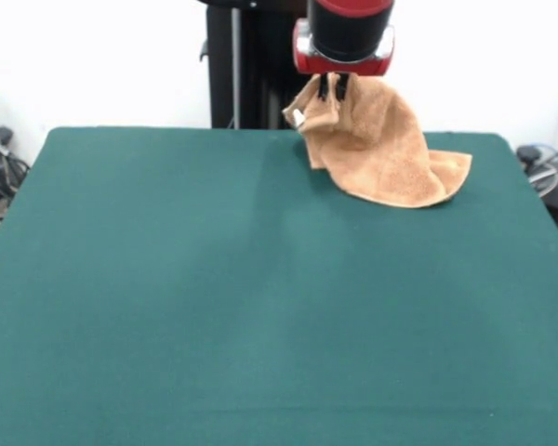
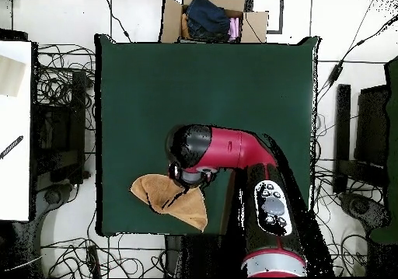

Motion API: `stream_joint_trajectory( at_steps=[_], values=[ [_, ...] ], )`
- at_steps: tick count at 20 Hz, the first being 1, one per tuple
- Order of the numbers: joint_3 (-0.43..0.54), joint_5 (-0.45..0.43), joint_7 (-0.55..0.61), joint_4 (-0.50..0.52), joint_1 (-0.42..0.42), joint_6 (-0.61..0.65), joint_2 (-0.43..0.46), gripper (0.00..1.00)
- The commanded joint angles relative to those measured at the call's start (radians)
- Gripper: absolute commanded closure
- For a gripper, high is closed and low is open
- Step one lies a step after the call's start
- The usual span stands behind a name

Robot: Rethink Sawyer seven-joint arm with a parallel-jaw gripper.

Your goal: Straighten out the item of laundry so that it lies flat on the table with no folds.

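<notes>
Overhead, the gripper (image 1: 333, 90) is pinching a raised corner of the towel (image 1: 391, 153), trailing near the table (image 1: 260, 307) edge; drawing inward and low should be unfolding it.

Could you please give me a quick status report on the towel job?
Pincer shut on towel, one end lifted. Rest draped, folded, on the table near its edge. Nothing in the way.

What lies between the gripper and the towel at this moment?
Nothing. In the front view the gripper is shut on a raised part of the towel, while the towel's lower end rests on the green table. The overhead view hides the contact under the arm.
</notes>
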Motion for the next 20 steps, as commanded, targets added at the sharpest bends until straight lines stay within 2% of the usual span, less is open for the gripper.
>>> stream_joint_trajectory(
  at_steps=[1,16,20],
  values=[
    [0.094,-0.044,-0.043,-0.083,0.022,0.113,-0.042,1.00],
    [0.112,-0.056,-0.045,-0.155,0.029,0.217,-0.054,1.00],
    [0.110,-0.054,-0.042,-0.098,0.033,0.141,-0.074,1.00]
  ],
)
